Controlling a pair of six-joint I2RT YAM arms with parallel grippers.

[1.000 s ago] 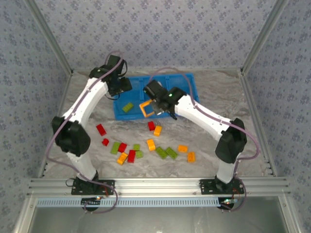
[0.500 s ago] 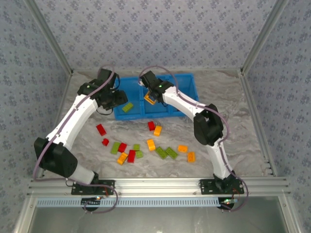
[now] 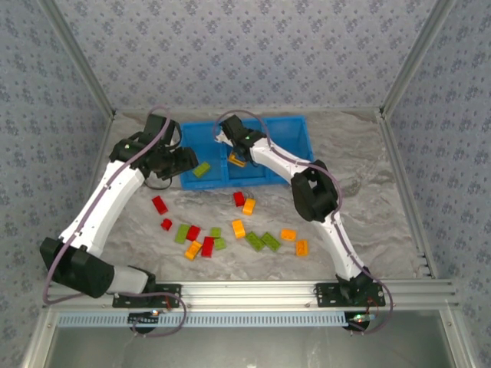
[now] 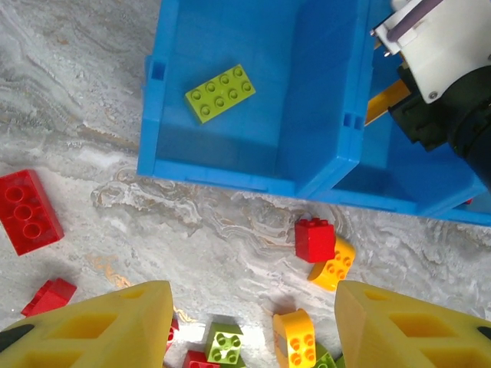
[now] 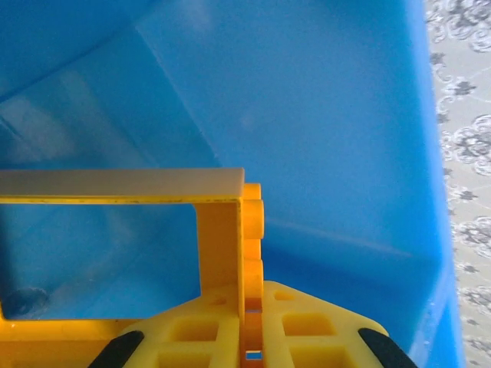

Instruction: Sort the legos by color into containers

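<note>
Right hand (image 5: 249, 337) is pinching the seemingly light, stiff, slippery orange frame (image 5: 222, 238) by one thin wall inside the middle blue compartment (image 5: 322, 115); left hand (image 4: 249, 326) is hovering partly open, empty, above loose legos (image 4: 314, 239) on the counter (image 4: 77, 92).

No legible text, numbers, labels or brand marks in any view. Bricks (image 4: 221, 93) and blue bin (image 4: 230, 180) walls checked: plain moulded plastic, nothing readable.

The counter (image 3: 368, 153) has a grey-white marbled surface, evenly lit. Pale blue wallpaper with a small floral print covers the back wall (image 3: 253, 54) and both side walls (image 3: 34, 138). Slanting aluminium posts (image 3: 77, 57) stand at the corners, and a ribbed aluminium rail (image 3: 245, 292) runs along the near edge.
</note>
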